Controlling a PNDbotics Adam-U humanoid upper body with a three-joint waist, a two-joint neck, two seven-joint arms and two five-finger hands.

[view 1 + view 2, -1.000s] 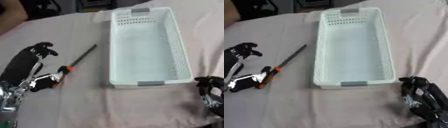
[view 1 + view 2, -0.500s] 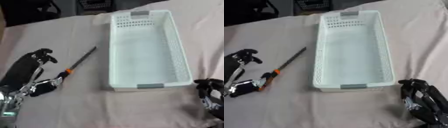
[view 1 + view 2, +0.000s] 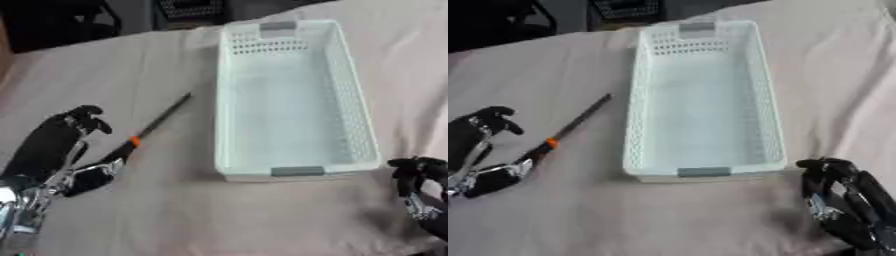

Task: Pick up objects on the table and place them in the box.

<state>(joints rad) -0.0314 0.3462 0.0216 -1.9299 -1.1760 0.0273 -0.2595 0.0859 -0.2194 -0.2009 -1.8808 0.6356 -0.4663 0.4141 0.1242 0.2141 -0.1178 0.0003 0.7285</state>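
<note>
Two hands are in shot, and neither shows in full. The robot's left hand (image 3: 57, 150) comes in from the lower left, its forearm cut off by the edge; the right hand (image 3: 842, 197) sits at the lower right corner, fingers up and curled, holding nothing, with the wrist running out of view.

Hard part is the long thin tool with a dark shaft and an orange collar (image 3: 147, 131) lying diagonally on the pinkish-beige tablecloth (image 3: 219, 215). Its lower handle end disappears right by the left thumb (dark on dark, so I can't tell where one stops and the other starts). That hand's fingers look loosely bent above the handle, thumb low beside it, but whether it's actually gripping the tool I can't tell.

The tool's tip points up toward the white perforated plastic basket with grey handle tabs (image 3: 354, 90), which sits just right of it, not touching.
</note>
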